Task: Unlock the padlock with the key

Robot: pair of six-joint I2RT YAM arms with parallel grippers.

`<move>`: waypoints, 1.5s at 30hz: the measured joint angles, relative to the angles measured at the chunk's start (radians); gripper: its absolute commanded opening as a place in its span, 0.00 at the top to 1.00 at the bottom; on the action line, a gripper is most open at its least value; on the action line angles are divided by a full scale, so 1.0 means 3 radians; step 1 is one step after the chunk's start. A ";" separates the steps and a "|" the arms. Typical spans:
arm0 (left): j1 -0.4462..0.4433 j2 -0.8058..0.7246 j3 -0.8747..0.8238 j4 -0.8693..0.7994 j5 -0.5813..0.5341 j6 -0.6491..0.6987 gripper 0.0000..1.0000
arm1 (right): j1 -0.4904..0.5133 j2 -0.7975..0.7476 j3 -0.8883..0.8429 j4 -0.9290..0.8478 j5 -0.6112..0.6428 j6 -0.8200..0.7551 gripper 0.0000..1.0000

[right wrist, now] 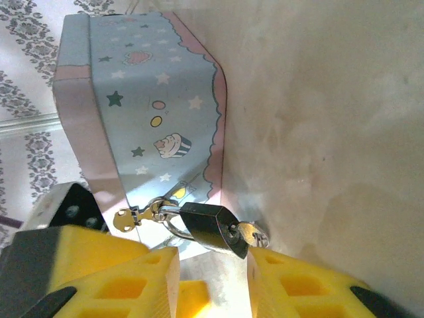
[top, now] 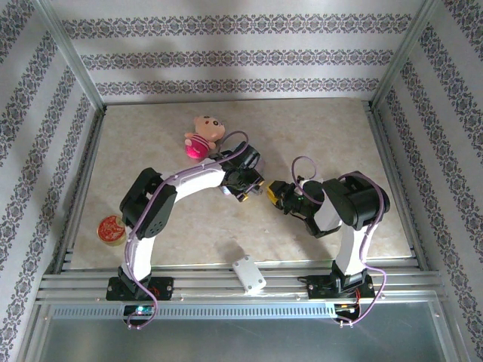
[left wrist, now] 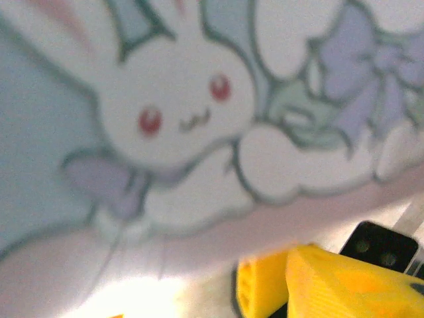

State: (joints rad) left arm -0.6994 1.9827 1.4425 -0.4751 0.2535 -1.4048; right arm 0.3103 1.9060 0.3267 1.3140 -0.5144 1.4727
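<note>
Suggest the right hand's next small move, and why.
Probably ease the right hand forward a little and close on the padlock. The padlock sits against the tin, just ahead of the gap between the open fingers, so a short advance should bring it within their grip.

- We see a light-blue tin [right wrist: 152, 112] with stars, a cupcake and a pink scalloped border, on a pale marbled table [right wrist: 331, 132].
- A small dark padlock [right wrist: 209, 226] sits at the tin's edge, joined by pale metal rings to a gold-coloured clasp [right wrist: 124, 220].
- Our right gripper [right wrist: 212, 265] spreads its yellow fingers [right wrist: 305, 291], the padlock just above the gap.
</note>
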 measured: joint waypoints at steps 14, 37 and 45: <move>0.0000 -0.1115 -0.0376 0.0028 -0.0551 0.0565 0.01 | 0.0257 -0.1508 0.0573 -0.2415 0.0336 -0.1698 0.58; 0.0420 -0.0645 -0.0102 -0.0225 -0.1555 0.2514 0.01 | 0.0230 -0.1082 0.1778 -0.4744 0.0278 -0.4130 0.53; 0.0420 -0.0430 0.0000 -0.0425 -0.1724 0.2706 0.01 | 0.0240 -0.1026 0.1798 -0.4795 0.0267 -0.4153 0.56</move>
State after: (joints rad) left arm -0.5735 1.8538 1.4425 -0.6025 -0.2638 -0.5930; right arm 0.3824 1.5982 0.8661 -0.1246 -0.4343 0.2268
